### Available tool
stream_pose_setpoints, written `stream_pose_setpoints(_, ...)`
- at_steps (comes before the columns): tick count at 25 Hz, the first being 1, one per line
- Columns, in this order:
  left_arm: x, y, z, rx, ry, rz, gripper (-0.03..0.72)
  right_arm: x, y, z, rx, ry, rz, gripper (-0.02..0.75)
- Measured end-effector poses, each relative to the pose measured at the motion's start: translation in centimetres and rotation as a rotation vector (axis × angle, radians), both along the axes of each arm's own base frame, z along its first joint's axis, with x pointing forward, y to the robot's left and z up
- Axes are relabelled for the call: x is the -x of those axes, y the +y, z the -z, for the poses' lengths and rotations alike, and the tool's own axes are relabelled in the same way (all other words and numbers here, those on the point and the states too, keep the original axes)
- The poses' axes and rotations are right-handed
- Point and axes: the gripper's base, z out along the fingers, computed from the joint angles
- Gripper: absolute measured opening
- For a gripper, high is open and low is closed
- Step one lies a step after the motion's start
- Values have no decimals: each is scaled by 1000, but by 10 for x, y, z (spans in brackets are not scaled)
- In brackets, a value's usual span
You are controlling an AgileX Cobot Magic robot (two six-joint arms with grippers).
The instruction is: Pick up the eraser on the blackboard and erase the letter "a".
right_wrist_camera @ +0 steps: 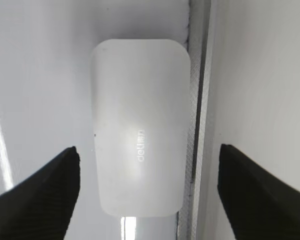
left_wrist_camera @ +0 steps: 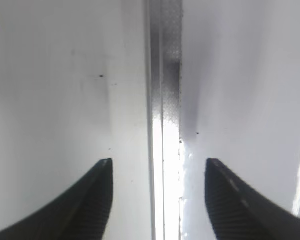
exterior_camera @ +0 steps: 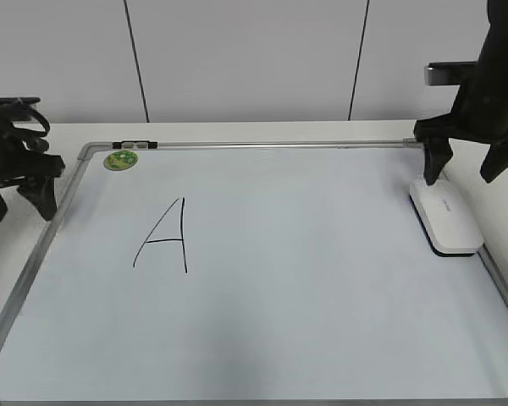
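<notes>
Eraser (exterior_camera: 445,216) lies flat on the board (exterior_camera: 305,279), at its right edge, tight against the frame rail (right_wrist_camera: 197,125). My right gripper (exterior_camera: 470,165) hangs above it with the fingers (right_wrist_camera: 37,200) spread wide and nothing held; the left gripper (exterior_camera: 17,199) waits with fingers parted over the board's left rail, also empty.

What worries me: in the right wrist view 1 finger sits outboard of the rail, so a straight descent could land it on the metal or on the bench beyond, and closing could wedge against the frame or skid the eraser instead of pinching it.

Second worry: the exterior view shows only a capital "A" (exterior_camera: 163,237) and a green magnet (exterior_camera: 119,160) near the top-left corner; I see no lowercase mark, so I could wipe the wrong spot.

The right wrist view shows the grey lettering on the eraser's top and how it sits against the rail; only the exterior view shows the writing.
</notes>
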Motion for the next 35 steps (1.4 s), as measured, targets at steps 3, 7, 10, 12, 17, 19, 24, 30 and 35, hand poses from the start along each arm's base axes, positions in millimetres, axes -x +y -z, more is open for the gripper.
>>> stream_pose_setpoints(3,6,2,-18,-15,-10,10,615,2,0,-10,-2,-24,11,633)
stream_pose_setpoints(7,15,4,-35,-36,4,20,650,8,1,-32,-21,-72,26,627)
stream_pose_setpoints(10,23,5,-47,-53,36,27,655,13,3,-49,-46,-110,33,617)
stream_pose_setpoints(12,28,6,-56,-56,46,27,654,18,3,-63,-56,-143,33,607)
stream_pose_setpoints(17,38,6,-79,-55,6,25,641,33,4,-93,-72,-206,35,596)
stream_pose_setpoints(19,44,7,-95,-52,-35,24,635,39,5,-99,-84,-214,37,596)
stream_pose_setpoints(24,77,8,-129,-49,-108,20,610,52,8,-100,-127,-195,44,596)
stream_pose_setpoints(30,134,13,-145,-71,-158,21,591,90,8,-88,-141,-115,52,594)
stream_pose_setpoints(35,186,12,-151,-67,-316,30,589,153,6,-76,-140,-37,59,592)
